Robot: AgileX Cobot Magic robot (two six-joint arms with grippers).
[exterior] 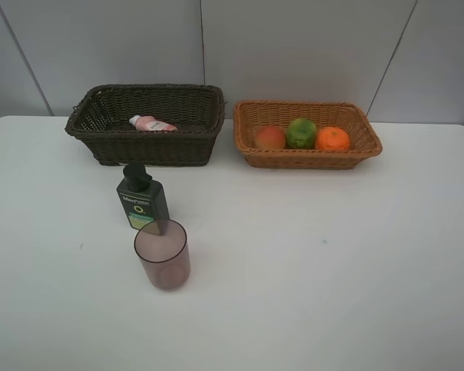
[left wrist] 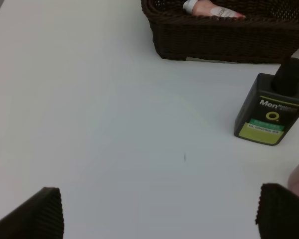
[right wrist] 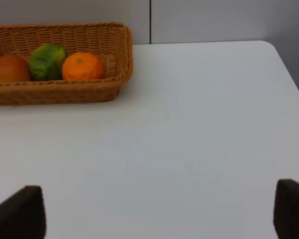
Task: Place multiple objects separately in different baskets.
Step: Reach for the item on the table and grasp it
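The dark brown basket (exterior: 155,147) at the back left holds a pink bottle (exterior: 152,123) lying on its side. Beside it, the light tan basket (exterior: 309,160) holds a red-orange fruit (exterior: 271,137), a green fruit (exterior: 301,133) and an orange tangerine (exterior: 332,138). A dark green pump bottle (exterior: 142,199) stands on the table in front of the brown basket, with a translucent mauve cup (exterior: 162,255) upright just nearer. Neither arm shows in the high view. My left gripper (left wrist: 162,214) is open over bare table, short of the pump bottle (left wrist: 271,112). My right gripper (right wrist: 157,211) is open, well back from the tan basket (right wrist: 65,92).
The white table (exterior: 332,270) runs to a grey panelled wall (exterior: 294,46) behind the baskets. Its right edge and rounded far corner (right wrist: 269,47) show in the right wrist view.
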